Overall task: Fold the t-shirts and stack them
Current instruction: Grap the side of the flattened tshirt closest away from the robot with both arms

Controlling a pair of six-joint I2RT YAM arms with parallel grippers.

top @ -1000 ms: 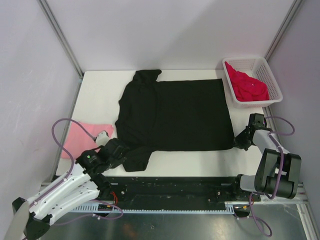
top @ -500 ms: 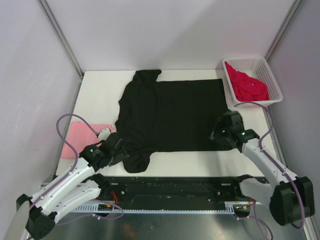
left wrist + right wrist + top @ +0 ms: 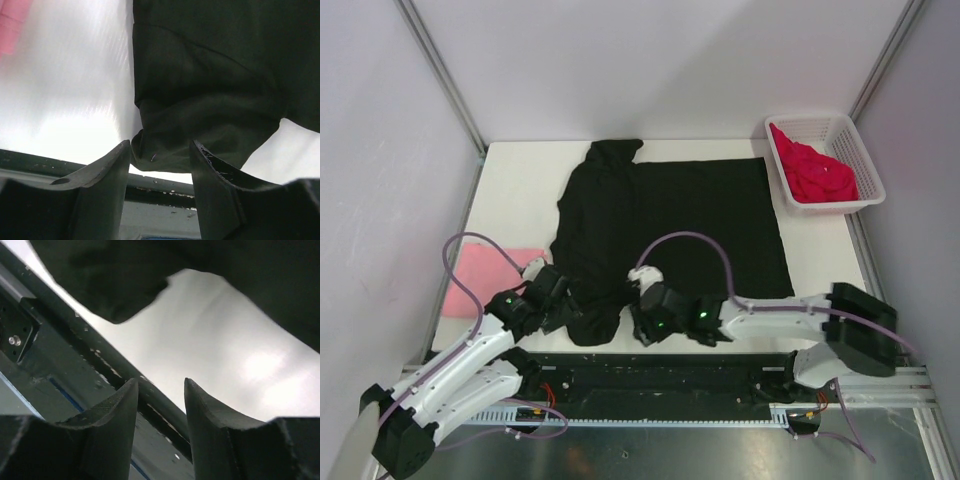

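A black t-shirt [image 3: 670, 225] lies spread flat on the white table [image 3: 520, 190]. Its near-left sleeve [image 3: 592, 318] reaches toward the front edge. My left gripper [image 3: 572, 306] is open just left of that sleeve; in the left wrist view the sleeve's hem [image 3: 200, 145] sits right at the open left gripper [image 3: 160, 150]. The right gripper [image 3: 638, 327] hovers open just right of the sleeve, near the front edge. In the right wrist view the right gripper [image 3: 160, 385] holds nothing, and the sleeve [image 3: 115, 285] shows above it. A pink t-shirt [image 3: 485, 275] lies at the left. The red t-shirt [image 3: 815, 172] fills the basket.
A white lattice basket [image 3: 865, 160] stands at the far right corner. A dark metal rail [image 3: 670, 375] runs along the table's front edge. Purple cables [image 3: 695, 245] loop over both arms. Walls close in on three sides.
The right arm swung from the table's right edge across to the near middle, beside the sleeve. Both grippers opened. The left gripper stayed beside the sleeve.
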